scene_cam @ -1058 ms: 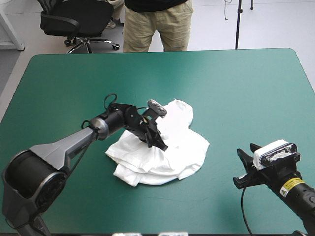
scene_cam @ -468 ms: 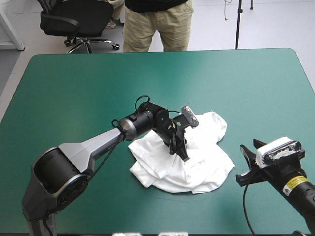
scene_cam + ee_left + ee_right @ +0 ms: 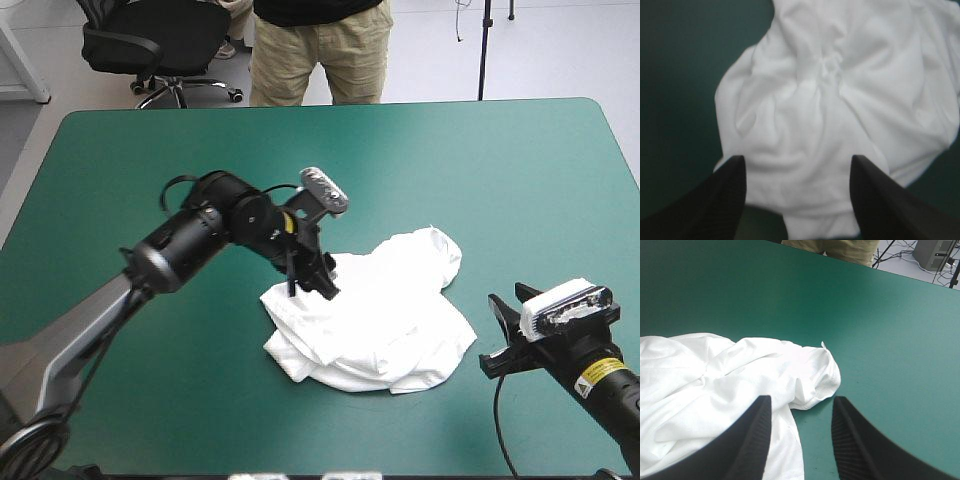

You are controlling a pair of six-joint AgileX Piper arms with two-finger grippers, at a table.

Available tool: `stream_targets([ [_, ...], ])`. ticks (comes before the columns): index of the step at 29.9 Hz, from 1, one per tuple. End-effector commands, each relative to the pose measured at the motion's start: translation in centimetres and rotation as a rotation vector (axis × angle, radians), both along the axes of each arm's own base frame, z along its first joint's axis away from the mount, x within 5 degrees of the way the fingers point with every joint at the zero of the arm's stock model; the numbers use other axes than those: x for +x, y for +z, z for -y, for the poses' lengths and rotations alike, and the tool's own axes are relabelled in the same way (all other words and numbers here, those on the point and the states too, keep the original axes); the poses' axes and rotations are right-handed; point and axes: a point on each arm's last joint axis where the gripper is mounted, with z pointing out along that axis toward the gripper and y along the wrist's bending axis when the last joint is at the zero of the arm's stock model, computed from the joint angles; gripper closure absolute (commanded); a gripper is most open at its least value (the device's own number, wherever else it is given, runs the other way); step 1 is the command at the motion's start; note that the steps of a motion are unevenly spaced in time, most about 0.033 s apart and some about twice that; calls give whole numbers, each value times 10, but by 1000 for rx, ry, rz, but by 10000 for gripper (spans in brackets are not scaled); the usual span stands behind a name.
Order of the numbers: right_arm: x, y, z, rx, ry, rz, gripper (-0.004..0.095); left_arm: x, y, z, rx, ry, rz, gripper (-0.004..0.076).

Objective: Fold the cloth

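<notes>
While T-shirt [image 3: 380,320] lies crumpled on teal-green cover [image 3: 520,190], left jaws wide over its edge; right jaws wide, just beside.

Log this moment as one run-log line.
T-shirt: crumpled heap, unfolded | left gripper: fingers open, above heap | right gripper: fingers open, apart from heap | fold: not started

Left gripper [image 3: 797,157] hangs raised, right gripper [image 3: 802,398] is raised too, each with fingers spread apart.
</notes>
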Motion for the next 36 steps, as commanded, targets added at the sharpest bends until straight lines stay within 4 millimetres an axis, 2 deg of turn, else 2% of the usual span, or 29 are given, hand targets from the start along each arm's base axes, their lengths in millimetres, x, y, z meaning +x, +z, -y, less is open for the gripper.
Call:
stream_targets([
  [1, 1, 18, 0, 29, 5, 104, 530, -27, 6, -30, -29, 61, -42, 287],
  [6, 1, 18, 0, 33, 5, 107, 530, -55, -36, -55, -2, 120, -83, 287],
  [9, 1, 18, 0, 33, 5, 107, 530, -57, -55, -59, -16, 156, -81, 287],
  [15, 1, 18, 0, 50, 0, 100, 530, -50, -80, -54, -25, 178, -71, 287],
  [24, 1, 18, 0, 53, -1, 99, 530, -31, -126, -39, 81, 175, -160, 288],
  [26, 1, 18, 0, 53, -1, 99, 530, -29, -133, -37, 99, 174, -177, 309],
  [28, 1, 18, 0, 51, -1, 100, 530, -29, -137, -37, 120, 172, -200, 367],
  [30, 1, 18, 0, 51, -1, 100, 530, -31, -137, -38, 132, 157, -209, 464],
  [34, 1, 18, 1, 41, -9, 103, 530, -32, -137, -39, 142, 145, -217, 741],
  [36, 2, 18, 1, 68, -24, 91, 530, -32, -137, -39, 141, 143, -217, 741],
])
